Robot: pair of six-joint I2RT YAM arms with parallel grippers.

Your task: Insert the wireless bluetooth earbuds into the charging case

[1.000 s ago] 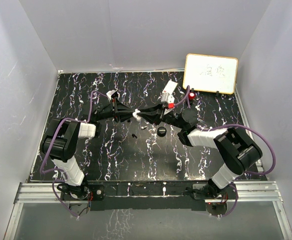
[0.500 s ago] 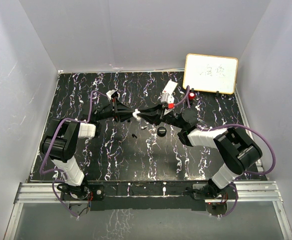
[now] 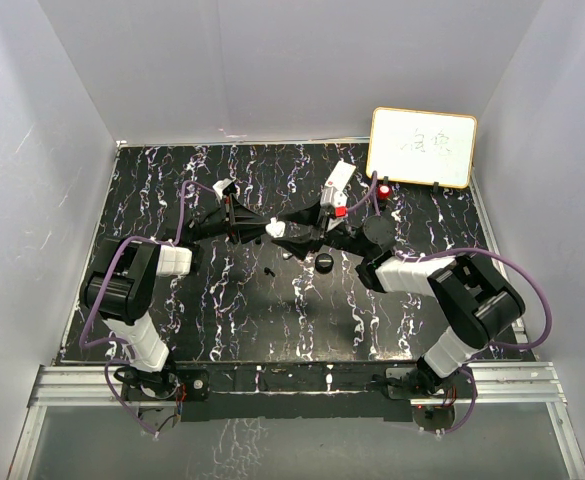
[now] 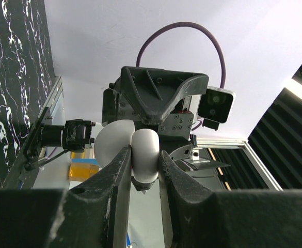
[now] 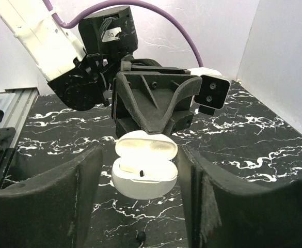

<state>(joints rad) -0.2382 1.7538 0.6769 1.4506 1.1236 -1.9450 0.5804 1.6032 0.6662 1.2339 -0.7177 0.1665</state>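
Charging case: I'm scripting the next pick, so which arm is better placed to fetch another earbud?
Right. The left gripper is shut on the open white charging case, so it's occupied. The right gripper is open and empty, with a small black earbud on the table below.

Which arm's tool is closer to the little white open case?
Left. The left tool is clamped on the white case. The right tool stands open facing the case, with a gap showing on either side.

One charging case point(image 5: 144, 178), one black puck point(image 3: 324, 262), perhaps one black earbud point(image 3: 269, 271), one whiteboard point(image 3: 422, 147)
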